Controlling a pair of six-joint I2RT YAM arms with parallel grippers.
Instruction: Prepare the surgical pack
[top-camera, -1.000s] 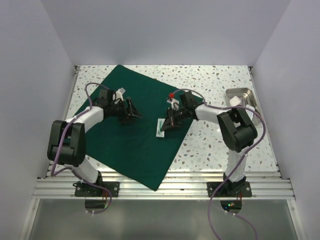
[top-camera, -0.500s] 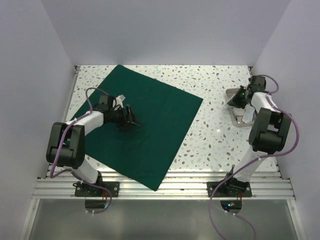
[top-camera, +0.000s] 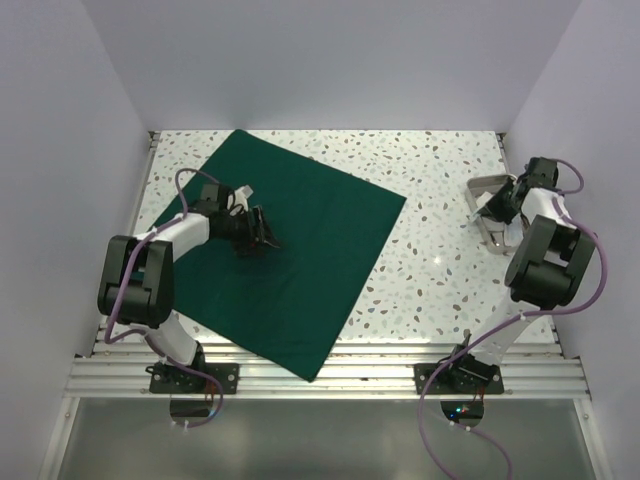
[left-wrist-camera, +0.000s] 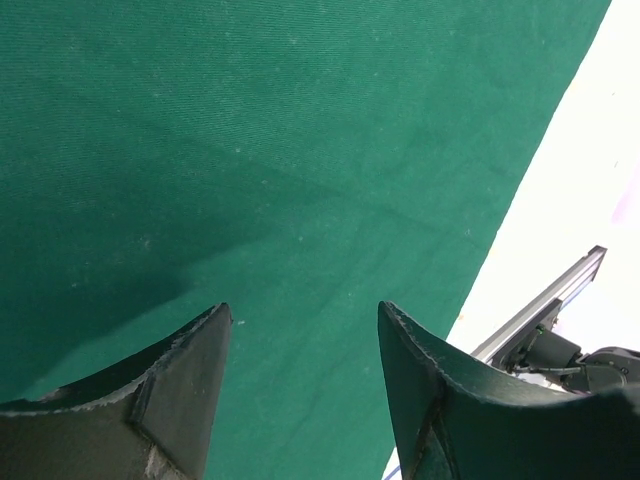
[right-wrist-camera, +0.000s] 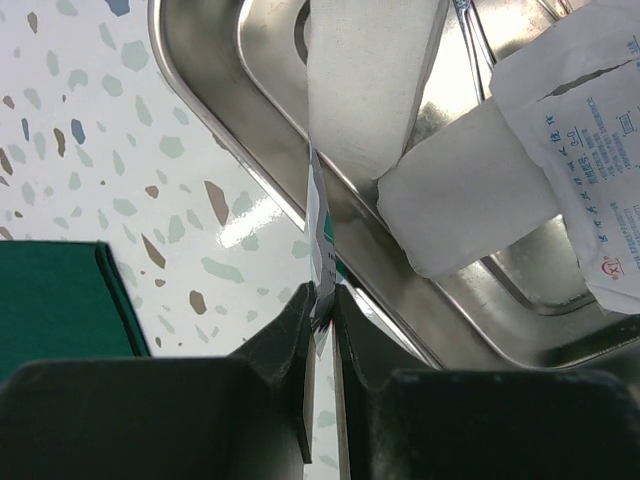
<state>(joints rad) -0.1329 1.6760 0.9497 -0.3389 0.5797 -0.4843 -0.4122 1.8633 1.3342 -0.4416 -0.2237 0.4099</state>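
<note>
The surgical pack is a dark green cloth drape (top-camera: 310, 250) spread flat as a broad sheet on the left half of the table. My left gripper (top-camera: 264, 240) hovers low over its left-middle part, open and empty; the left wrist view shows only the cloth (left-wrist-camera: 300, 150) between the fingers (left-wrist-camera: 305, 312). My right gripper (top-camera: 500, 205) is at the steel tray (top-camera: 485, 184) at the far right. It is shut on a thin white packet (right-wrist-camera: 320, 250) held edge-on over the tray's rim (right-wrist-camera: 200, 90).
The tray holds a white gauze roll (right-wrist-camera: 470, 190) and a printed white packet (right-wrist-camera: 590, 130). A corner of the drape (right-wrist-camera: 50, 300) shows in the right wrist view. The speckled tabletop (top-camera: 430, 230) lies between drape and tray. Walls close in left, back and right.
My right arm swung from the middle of the drape to the tray at the far right; the white packet that lay on the drape is gone from there. The left arm barely moved.
</note>
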